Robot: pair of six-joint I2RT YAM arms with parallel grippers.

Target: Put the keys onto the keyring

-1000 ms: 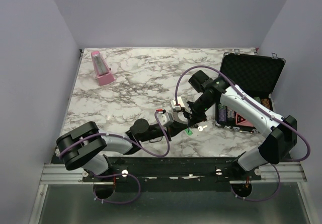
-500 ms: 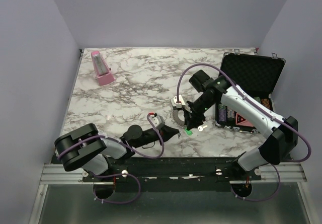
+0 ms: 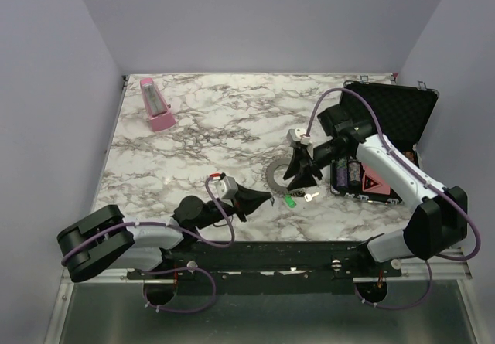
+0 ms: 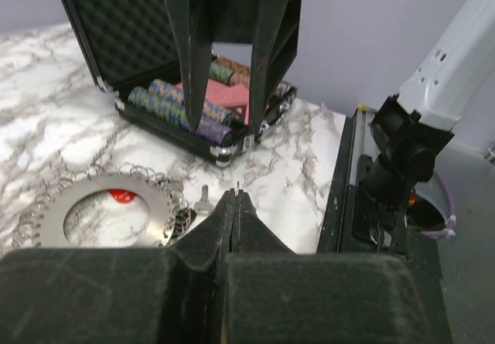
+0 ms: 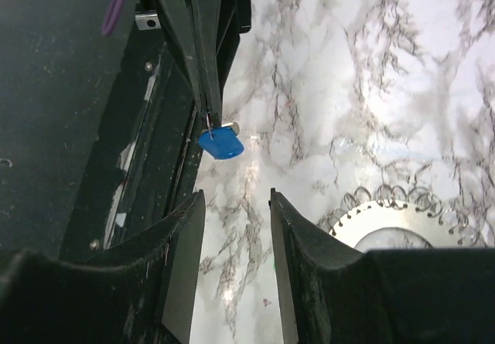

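- We find the left jaws pinched shut on a blue key (image 5: 220, 143), held only at the tips; a jolt could drop it.
- Right jaws stand apart, empty, beside the keyring (image 3: 277, 175).

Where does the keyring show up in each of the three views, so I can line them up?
Top external: keyring lies right of centre on the marble table.
Left wrist: keyring at lower left, lying flat.
Right wrist: keyring at lower right, partly hidden behind the right jaws.
Shared landmark: the left end effector, tips closed, beside the ring in all three.
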